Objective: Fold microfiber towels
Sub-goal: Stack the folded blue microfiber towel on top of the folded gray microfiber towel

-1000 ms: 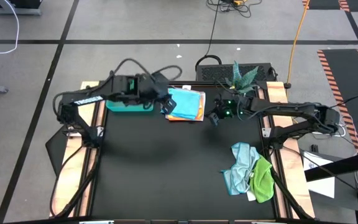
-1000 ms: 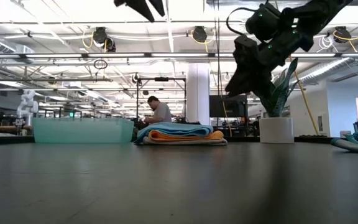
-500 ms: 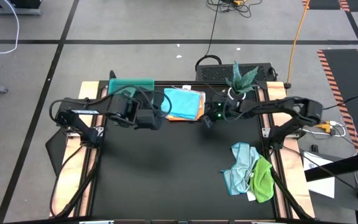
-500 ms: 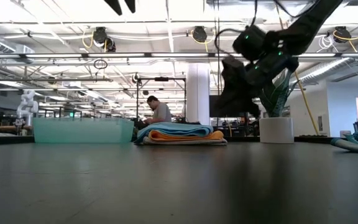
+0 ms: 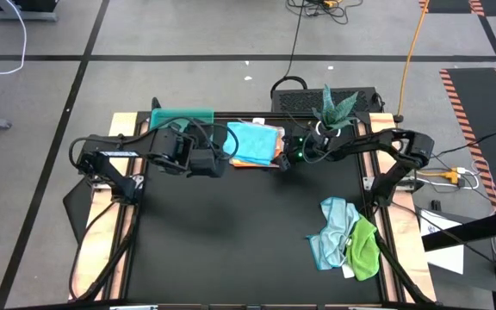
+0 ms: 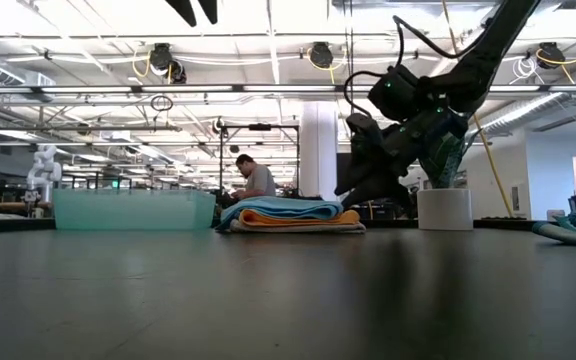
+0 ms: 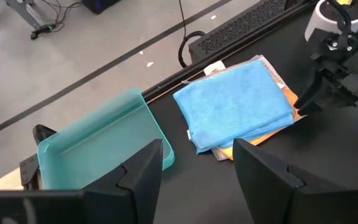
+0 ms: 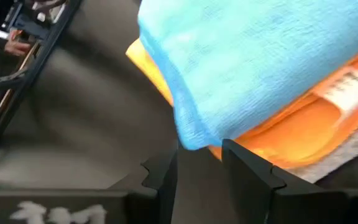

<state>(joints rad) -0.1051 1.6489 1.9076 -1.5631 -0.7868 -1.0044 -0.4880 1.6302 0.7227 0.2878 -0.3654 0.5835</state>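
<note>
A folded stack of microfiber towels, bright blue over orange over grey, lies flat on the black table near its far edge. Its corner fills the upper right of the right wrist view. My right gripper hovers open just off the stack's right edge, slanting down at it, with the blue corner right ahead of its fingers. My left gripper stands open, high above the table to the stack's left. A loose heap of pale blue and green towels lies at the near right.
A teal tray sits at the far left beside the stack. A potted plant stands at the far right behind my right arm. A person sits in the room beyond. Bare black tabletop spreads across the middle and near left.
My left gripper has drawn back from over the tray and stack toward the table's left and near side, then kept still, and the tray has come into view. My right gripper has sunk and gone left toward the stack's right edge. The stack has not moved.
</note>
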